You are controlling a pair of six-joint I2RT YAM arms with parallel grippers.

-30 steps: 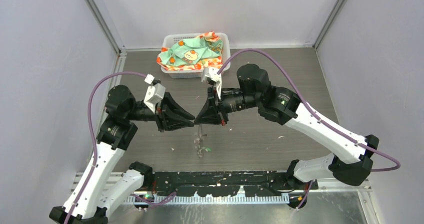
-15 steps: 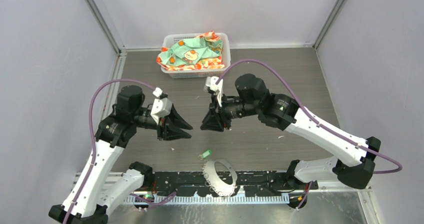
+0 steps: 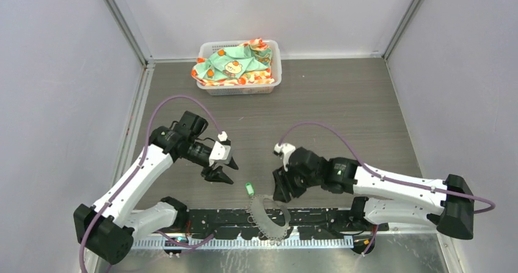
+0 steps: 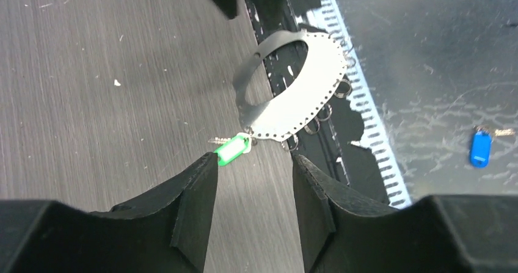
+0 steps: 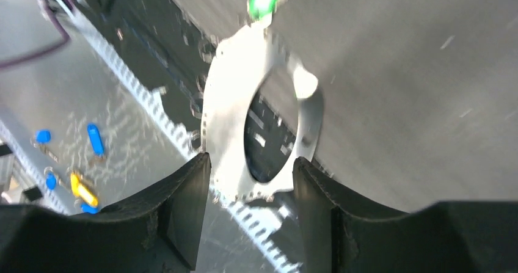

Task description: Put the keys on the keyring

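no text, number or brand readable in any view, patterned cloth (image 3: 233, 65) in the white basket (image 3: 238, 90) too small for lettering to be made out

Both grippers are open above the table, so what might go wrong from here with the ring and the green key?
The keyring lies flat, partly over the black base plate at the table's near edge; being thin, it may be hard to pinch. Its small loops sit by the toothed strip and might snag when lifted. Whether the green key is truly hooked on its rim is unclear.
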